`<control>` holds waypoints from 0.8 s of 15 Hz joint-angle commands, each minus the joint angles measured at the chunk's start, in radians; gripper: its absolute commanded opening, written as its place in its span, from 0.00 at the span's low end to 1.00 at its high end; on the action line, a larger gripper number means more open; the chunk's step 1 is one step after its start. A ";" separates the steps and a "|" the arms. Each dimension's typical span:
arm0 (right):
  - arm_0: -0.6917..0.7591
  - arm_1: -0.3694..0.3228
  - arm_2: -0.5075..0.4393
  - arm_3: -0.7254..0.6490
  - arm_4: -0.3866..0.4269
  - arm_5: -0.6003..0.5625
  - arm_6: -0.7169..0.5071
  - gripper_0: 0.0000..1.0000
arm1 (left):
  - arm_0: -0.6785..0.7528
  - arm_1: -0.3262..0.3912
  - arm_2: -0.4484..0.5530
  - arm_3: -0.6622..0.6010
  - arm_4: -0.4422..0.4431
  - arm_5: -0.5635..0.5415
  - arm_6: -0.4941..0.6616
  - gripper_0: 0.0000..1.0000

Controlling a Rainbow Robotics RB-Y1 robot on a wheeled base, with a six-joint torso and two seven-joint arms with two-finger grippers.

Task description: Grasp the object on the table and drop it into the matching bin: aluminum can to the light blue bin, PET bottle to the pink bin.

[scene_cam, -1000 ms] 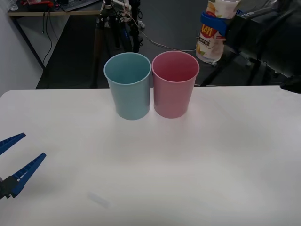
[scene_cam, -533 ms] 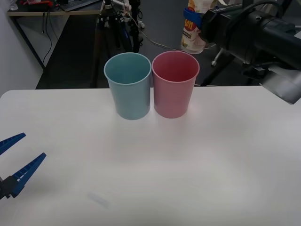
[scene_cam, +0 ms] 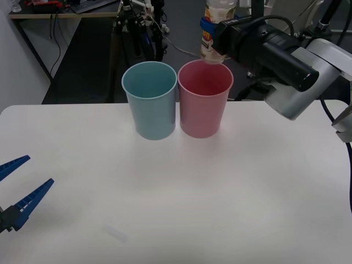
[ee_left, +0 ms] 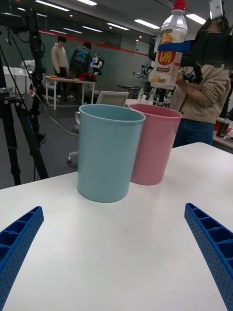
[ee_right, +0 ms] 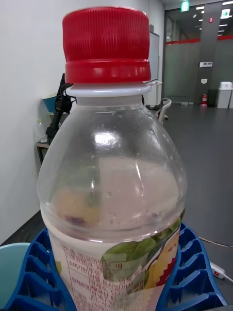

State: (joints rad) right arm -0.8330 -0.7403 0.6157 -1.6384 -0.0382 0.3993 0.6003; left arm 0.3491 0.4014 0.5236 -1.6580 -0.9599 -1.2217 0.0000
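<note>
Since last frame our right gripper (scene_cam: 210, 34) carried PET bottle (scene_cam: 213, 33) leftward, clamped; pink bin (scene_cam: 204, 99) directly below. We count two bins; label unreadable.

Red-cap bottle (scene_cam: 215, 33), pink bin (scene_cam: 204, 99)

Front view: I look from above, forward and down on the table (scene_cam: 176, 192). Left wrist view: low over the tabletop, facing the light blue bin (ee_left: 109, 150) and pink bin (ee_left: 154, 143), shared with front. Right wrist view: very near the PET bottle (ee_right: 114, 180).
</note>
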 commanded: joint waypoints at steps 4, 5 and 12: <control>0.000 0.099 -0.001 0.083 0.119 -0.005 -0.004 0.00 | 0.000 0.000 0.000 0.000 0.000 0.000 0.000 1.00; 0.000 0.113 -0.001 0.095 0.138 -0.008 -0.007 0.00 | 0.000 0.000 0.000 0.000 0.000 0.000 0.000 1.00; 0.002 0.147 0.003 0.123 0.169 -0.020 -0.013 0.00 | 0.000 0.000 0.000 0.000 0.000 0.000 0.000 1.00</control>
State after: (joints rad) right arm -0.8326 -0.5925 0.6180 -1.5157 0.1304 0.3793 0.5889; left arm 0.3491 0.4014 0.5236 -1.6580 -0.9599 -1.2217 0.0000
